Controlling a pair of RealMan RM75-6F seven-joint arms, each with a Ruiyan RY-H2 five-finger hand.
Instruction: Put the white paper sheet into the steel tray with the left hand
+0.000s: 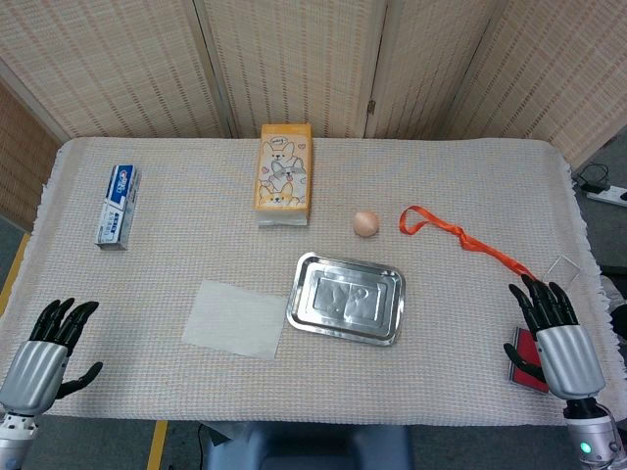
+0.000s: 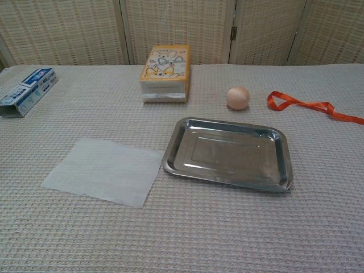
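A white paper sheet (image 1: pixel 235 319) (image 2: pixel 103 170) lies flat on the cloth, its right edge almost touching the steel tray (image 1: pixel 346 298) (image 2: pixel 228 153). The tray holds nothing. My left hand (image 1: pixel 44 352) hovers at the near left corner of the table, far left of the sheet, fingers apart and holding nothing. My right hand (image 1: pixel 554 333) is at the near right edge, fingers spread, over a red object (image 1: pixel 521 364). The chest view shows neither hand.
An orange tissue pack (image 1: pixel 284 171) (image 2: pixel 165 72) stands at the back centre. An egg (image 1: pixel 365 222) (image 2: pixel 238 97) and an orange ribbon (image 1: pixel 456 235) (image 2: pixel 307 106) lie behind and right of the tray. A toothpaste box (image 1: pixel 118 206) (image 2: pixel 27 91) sits at the far left.
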